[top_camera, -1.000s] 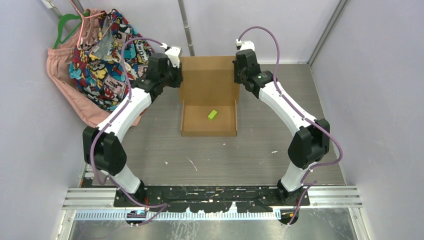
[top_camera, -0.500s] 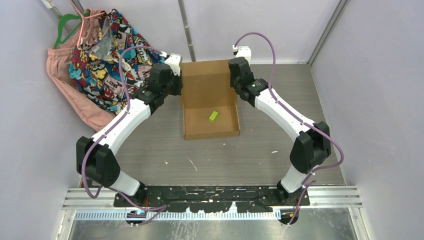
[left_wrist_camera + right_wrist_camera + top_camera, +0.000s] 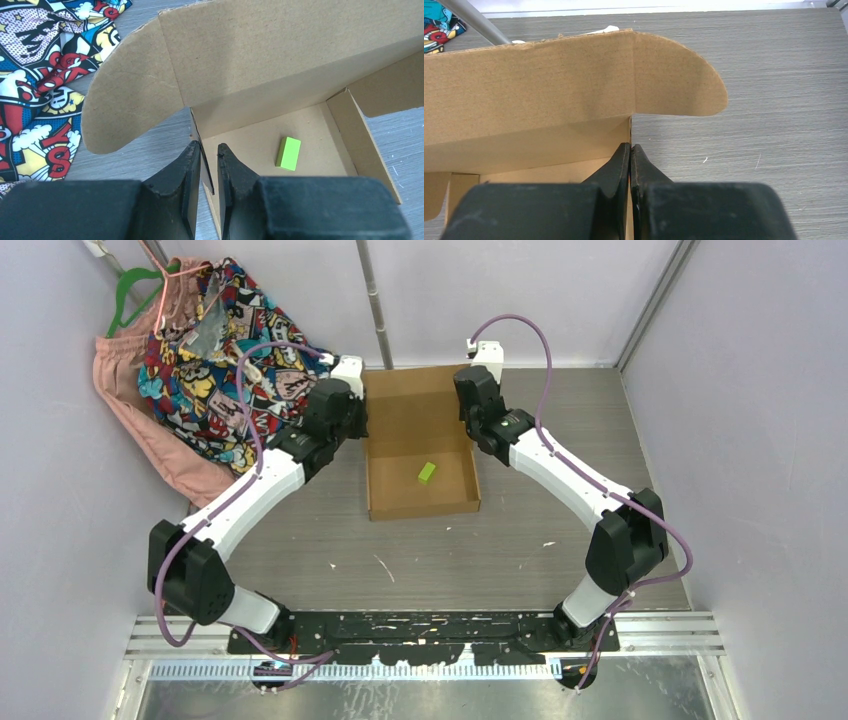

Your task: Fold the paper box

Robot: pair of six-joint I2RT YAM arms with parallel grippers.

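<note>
I am pinching the paper box by its side walls. The left gripper is clamping the left wall and the right gripper is clenching the right wall, under the raised lid's rounded flaps. The box is sitting toward the far side of the grey table, with a green block inside. Open tabletop is stretching near and right, and bright clothes are crowding the left.

The open brown cardboard paper box sits far-centre on the grey tabletop, with a small green block inside. The left hand grips its left wall, the right hand its right wall. A patterned cloth heap lies left.
</note>
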